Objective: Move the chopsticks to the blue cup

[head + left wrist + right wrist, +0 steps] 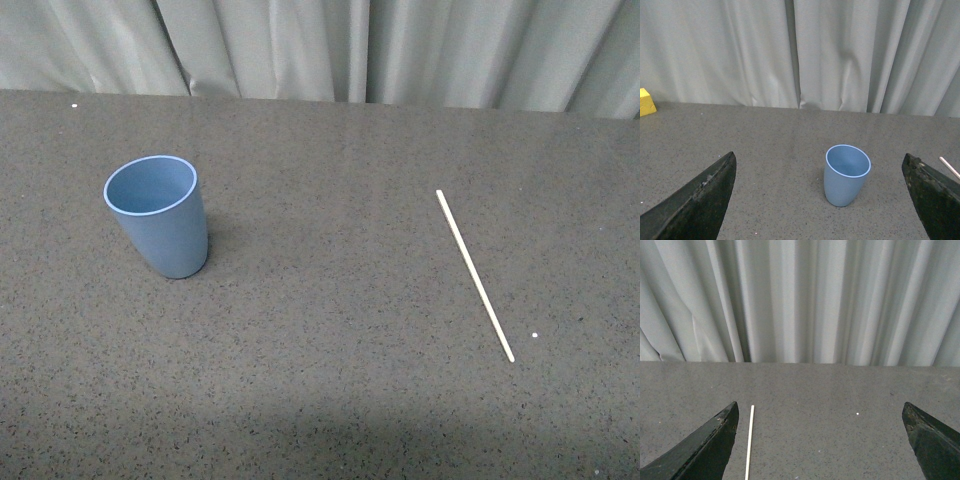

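Observation:
The blue cup [160, 213] stands upright and empty on the grey table at the left. The chopstick [474, 274], a thin pale stick, lies flat on the table at the right. Neither arm shows in the front view. In the left wrist view the cup [845, 174] stands ahead of my open left gripper [820, 200], between its fingertips [705, 197], and the chopstick's end [950, 167] shows at the edge. In the right wrist view the chopstick [749, 440] lies just inside one fingertip [705, 447] of my open, empty right gripper [820, 440].
A grey-white curtain [330, 45] hangs along the table's far edge. A yellow block [646, 101] sits at the far side of the table in the left wrist view. A small white speck [535, 334] lies beside the chopstick.

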